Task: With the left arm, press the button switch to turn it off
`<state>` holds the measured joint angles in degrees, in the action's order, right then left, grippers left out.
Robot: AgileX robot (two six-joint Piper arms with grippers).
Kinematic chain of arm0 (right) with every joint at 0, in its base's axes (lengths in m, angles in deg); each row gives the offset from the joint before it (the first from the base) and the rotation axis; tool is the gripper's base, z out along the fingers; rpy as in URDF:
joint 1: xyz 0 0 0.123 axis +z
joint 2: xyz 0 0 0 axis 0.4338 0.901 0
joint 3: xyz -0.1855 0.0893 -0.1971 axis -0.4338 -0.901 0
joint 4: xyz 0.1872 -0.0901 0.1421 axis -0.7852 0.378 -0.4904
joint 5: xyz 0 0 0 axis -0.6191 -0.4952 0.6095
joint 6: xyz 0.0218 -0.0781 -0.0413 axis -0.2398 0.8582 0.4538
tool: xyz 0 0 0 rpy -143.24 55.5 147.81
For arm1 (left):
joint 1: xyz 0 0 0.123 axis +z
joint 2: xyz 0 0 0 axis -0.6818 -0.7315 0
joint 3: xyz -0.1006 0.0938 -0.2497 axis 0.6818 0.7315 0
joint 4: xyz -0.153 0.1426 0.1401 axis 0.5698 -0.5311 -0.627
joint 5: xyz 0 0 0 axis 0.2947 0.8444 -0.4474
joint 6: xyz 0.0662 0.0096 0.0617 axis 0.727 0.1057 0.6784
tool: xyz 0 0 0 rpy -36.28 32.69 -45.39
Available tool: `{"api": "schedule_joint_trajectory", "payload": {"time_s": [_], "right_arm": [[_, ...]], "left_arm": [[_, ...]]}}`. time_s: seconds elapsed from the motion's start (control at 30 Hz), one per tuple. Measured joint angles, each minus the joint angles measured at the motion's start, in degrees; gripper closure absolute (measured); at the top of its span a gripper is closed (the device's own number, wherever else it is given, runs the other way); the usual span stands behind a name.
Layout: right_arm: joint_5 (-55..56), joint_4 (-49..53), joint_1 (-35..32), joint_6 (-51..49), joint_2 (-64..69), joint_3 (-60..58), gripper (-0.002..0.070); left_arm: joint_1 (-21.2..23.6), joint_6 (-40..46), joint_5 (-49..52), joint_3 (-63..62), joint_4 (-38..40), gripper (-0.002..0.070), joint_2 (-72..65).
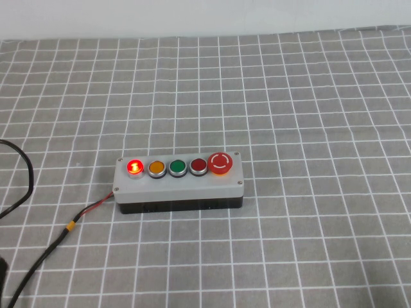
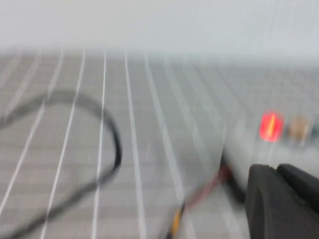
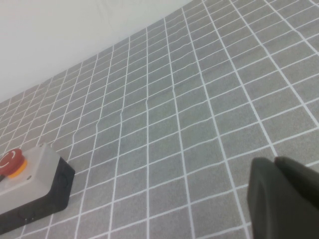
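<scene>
Ahead of left gripper (image 2: 281, 199), apparently well apart: button switch (image 1: 135, 167) glowing. Right gripper (image 3: 284, 199) idle. Jaws' state indeterminable. Recommend pressing squarely on dome only.

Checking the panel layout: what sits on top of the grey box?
Five buttons on the grey box: the lit button switch, then orange, green, dark red and a mushroom button. Underneath is hidden.
</scene>
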<state>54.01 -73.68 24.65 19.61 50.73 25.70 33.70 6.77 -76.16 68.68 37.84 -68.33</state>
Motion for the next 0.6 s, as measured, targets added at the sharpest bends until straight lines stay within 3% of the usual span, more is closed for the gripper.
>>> {"api": "schedule_joint_trajectory", "payload": {"time_s": [0.17, 0.43, 0.6], "right_arm": [[0.0, 0.0, 0.0, 0.0, 0.0, 0.0, 0.0694], [0.0, 0.0, 0.0, 0.0, 0.0, 0.0, 0.0694], [0.0, 0.0, 0.0, 0.0, 0.0, 0.0, 0.0694]], "left_arm": [[0.0, -3.4, -10.7, 0.0, 1.4, 0.0678, 0.0], [0.0, -4.9, -15.1, 0.0, 1.5, 0.0678, 0.0], [0.0, -13.7, -31.2, 0.0, 1.6, 0.0678, 0.0]]}}
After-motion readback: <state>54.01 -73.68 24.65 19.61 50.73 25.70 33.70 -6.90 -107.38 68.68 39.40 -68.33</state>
